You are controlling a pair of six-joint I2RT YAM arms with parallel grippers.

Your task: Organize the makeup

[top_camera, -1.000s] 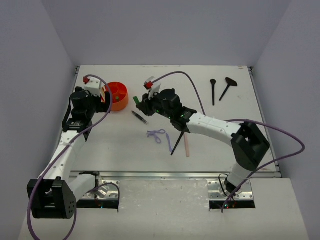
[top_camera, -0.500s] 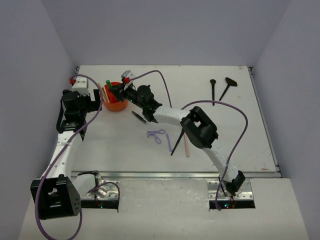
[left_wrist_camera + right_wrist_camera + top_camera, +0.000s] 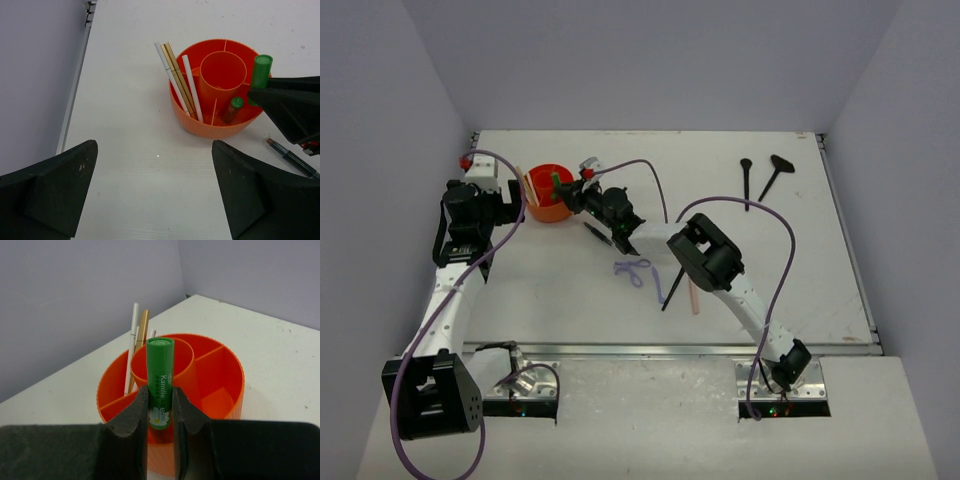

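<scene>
My right gripper (image 3: 160, 407) is shut on a green lip balm tube (image 3: 160, 375), which stands upright over the near rim of the round orange tub (image 3: 227, 365). Seen from above, that tube (image 3: 557, 181) hangs at the tub's right side. Inside the tub (image 3: 186, 120) lean three thin pale sticks (image 3: 176, 82) and a small green-capped tube (image 3: 234, 107). My left gripper (image 3: 152, 150) is open above bare table, just short of the tub. A dark pencil (image 3: 600, 233), a lilac looped tool (image 3: 632, 270), a black brush (image 3: 671, 288) and a pink stick (image 3: 694, 296) lie mid-table.
Two black flared-head brushes (image 3: 746, 182) (image 3: 774, 175) lie at the far right of the table. The right arm reaches across the middle, over the pencil. The wall stands close behind the left arm.
The right arm has swung left from mid-table, carrying the green tube to the tub. The left arm has drawn back a little to the left of the tub.
</scene>
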